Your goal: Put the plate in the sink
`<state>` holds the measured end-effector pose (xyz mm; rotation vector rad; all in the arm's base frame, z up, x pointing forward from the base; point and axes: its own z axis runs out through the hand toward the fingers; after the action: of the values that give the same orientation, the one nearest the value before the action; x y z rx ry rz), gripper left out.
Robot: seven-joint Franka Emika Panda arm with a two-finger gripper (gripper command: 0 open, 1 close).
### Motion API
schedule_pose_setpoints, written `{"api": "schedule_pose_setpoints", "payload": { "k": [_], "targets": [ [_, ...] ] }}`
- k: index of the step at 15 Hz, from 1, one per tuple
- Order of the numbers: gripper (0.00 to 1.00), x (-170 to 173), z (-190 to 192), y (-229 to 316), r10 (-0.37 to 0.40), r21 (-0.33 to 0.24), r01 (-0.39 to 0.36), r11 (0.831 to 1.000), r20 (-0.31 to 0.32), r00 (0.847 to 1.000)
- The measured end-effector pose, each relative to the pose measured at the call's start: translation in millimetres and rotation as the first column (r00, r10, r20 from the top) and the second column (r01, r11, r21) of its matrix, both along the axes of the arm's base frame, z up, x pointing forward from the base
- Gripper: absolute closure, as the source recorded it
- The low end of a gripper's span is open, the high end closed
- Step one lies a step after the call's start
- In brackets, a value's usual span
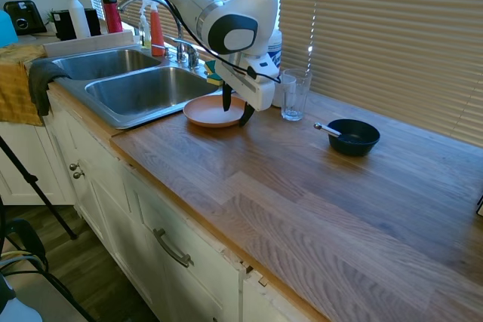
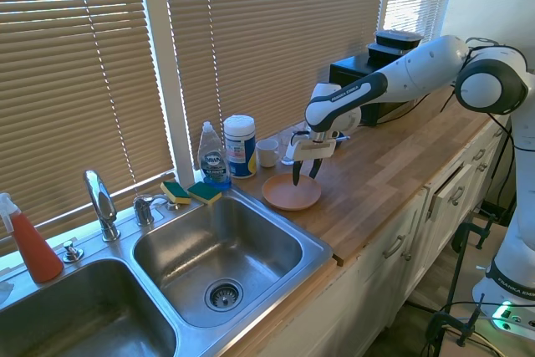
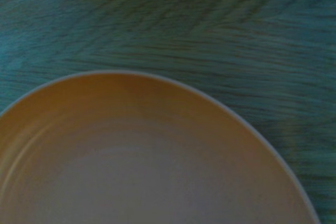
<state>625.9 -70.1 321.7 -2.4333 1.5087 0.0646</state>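
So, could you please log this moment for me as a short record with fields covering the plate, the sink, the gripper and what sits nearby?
plate: salmon-pink plate, flat on the wooden counter beside the sink, not yet in it
sink: steel sink with two basins; the near basin shows nothing inside
gripper: gripper open, fingers pointing down, straddling the plate's rim on the side away from the sink
nearby: clear glass; black bowl with a spoon, further along the counter
task state: plate not lifted

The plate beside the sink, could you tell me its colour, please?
Salmon pink; the plate shows best in the second exterior view.
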Motion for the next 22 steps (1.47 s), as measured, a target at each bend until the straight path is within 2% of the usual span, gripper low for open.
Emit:
{"api": "schedule_pose_setpoints", "payload": {
  "k": [13,19,22],
  "targets": [
    [1.0,-2.9,-11.2,-14.5,0.036,0.042,-0.036,0.998,0.004,0.999],
    [1.0,-3.2,-7.4,-25.3,0.065,0.072,-0.068,0.995,0.042,0.997],
    [1.0,-9.2,11.0,-38.5,0.075,0.092,-0.081,0.992,0.069,0.995]
  ]
}}
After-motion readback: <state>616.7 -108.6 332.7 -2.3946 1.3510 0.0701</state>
